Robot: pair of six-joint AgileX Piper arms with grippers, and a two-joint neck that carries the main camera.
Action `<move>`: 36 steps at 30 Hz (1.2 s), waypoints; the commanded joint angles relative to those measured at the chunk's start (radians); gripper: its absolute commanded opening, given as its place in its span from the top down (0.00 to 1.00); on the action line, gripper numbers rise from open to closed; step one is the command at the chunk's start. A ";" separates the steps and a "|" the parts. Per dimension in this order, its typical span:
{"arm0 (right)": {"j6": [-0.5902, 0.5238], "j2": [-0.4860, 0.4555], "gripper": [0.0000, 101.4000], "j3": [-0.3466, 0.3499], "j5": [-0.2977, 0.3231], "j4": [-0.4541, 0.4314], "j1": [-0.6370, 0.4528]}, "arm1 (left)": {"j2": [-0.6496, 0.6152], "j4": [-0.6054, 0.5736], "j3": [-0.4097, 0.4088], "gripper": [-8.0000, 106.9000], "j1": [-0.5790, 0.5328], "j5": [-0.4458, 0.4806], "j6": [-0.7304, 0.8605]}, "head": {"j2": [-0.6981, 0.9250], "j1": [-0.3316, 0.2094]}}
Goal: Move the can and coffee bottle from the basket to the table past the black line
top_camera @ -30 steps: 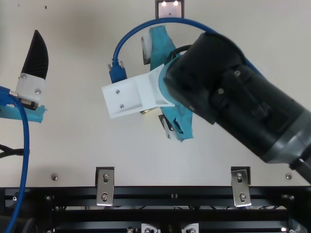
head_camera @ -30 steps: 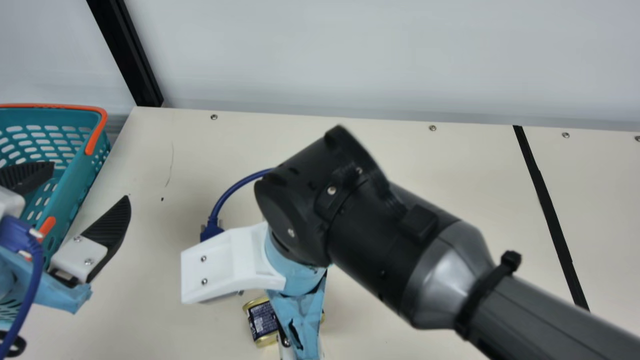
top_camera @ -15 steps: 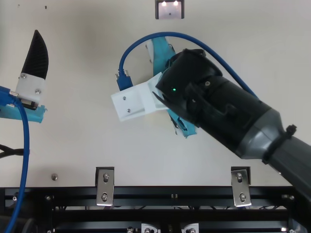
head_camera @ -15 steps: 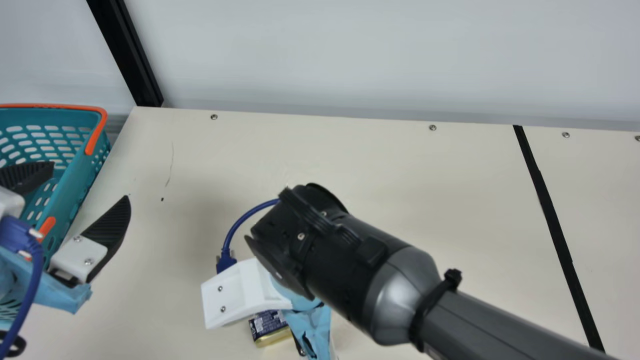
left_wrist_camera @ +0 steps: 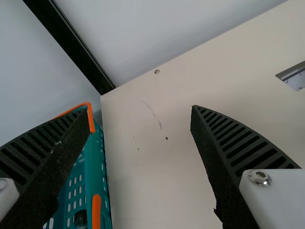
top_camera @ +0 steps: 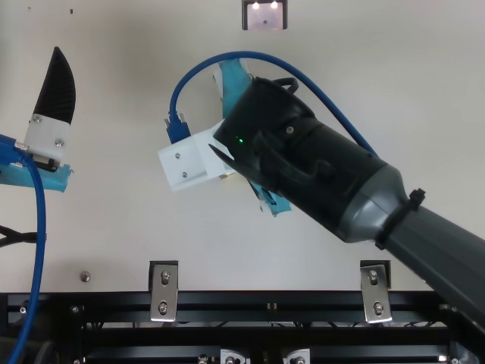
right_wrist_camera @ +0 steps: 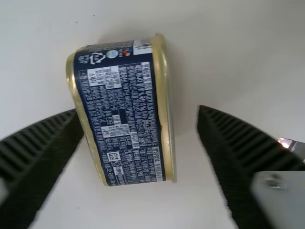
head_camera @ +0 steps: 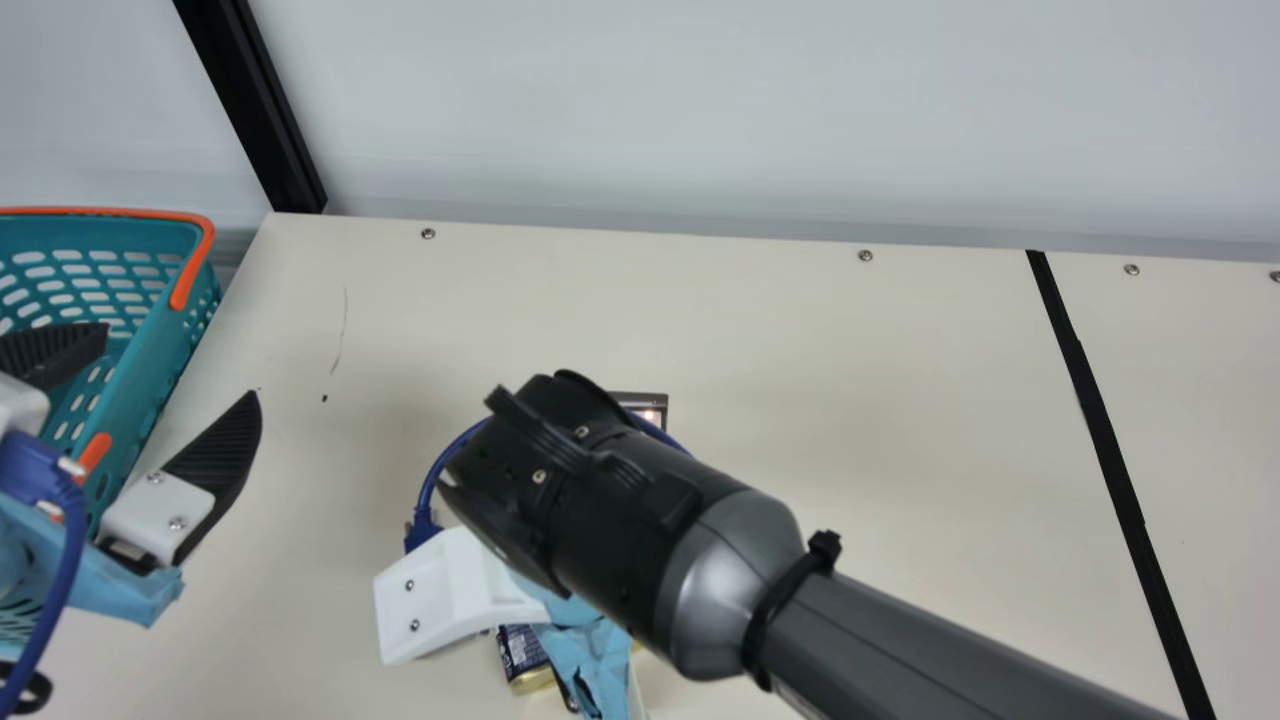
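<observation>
While the left gripper [left_wrist_camera: 139,107] and right gripper [right_wrist_camera: 138,109] gape, pinch the likely slick, rigid can [right_wrist_camera: 121,114] across its rims [right_wrist_camera: 164,95].

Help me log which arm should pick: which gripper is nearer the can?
Right. The right gripper is at the can, fingers open over it. The left gripper is well off to the main view's left, by the basket.

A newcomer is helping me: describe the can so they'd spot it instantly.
On the cream table, look between the teal plastic basket and the black line. Under the open right gripper, a boxy metal can lies on its side. Gold rims and a white-printed navy label set it apart from the plain blue cable.
</observation>
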 commanded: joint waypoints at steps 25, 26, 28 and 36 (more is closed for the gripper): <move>0.246 -0.177 1.00 0.017 0.055 0.217 -0.336 | 0.000 0.000 0.000 0.15 0.000 0.000 0.000 | -0.060 0.002; 0.260 -0.188 1.00 0.026 0.053 0.219 -0.363 | 0.000 0.000 0.000 0.15 0.000 0.000 0.000 | -0.071 0.003; 0.284 -0.209 1.00 0.044 0.049 0.218 -0.416 | 0.000 0.000 0.000 0.15 0.000 0.000 0.000 | -0.095 0.002; 0.327 -0.281 1.00 0.093 0.046 0.192 -0.647 | 0.000 0.000 0.000 0.15 0.000 0.000 0.000 | -0.231 -0.006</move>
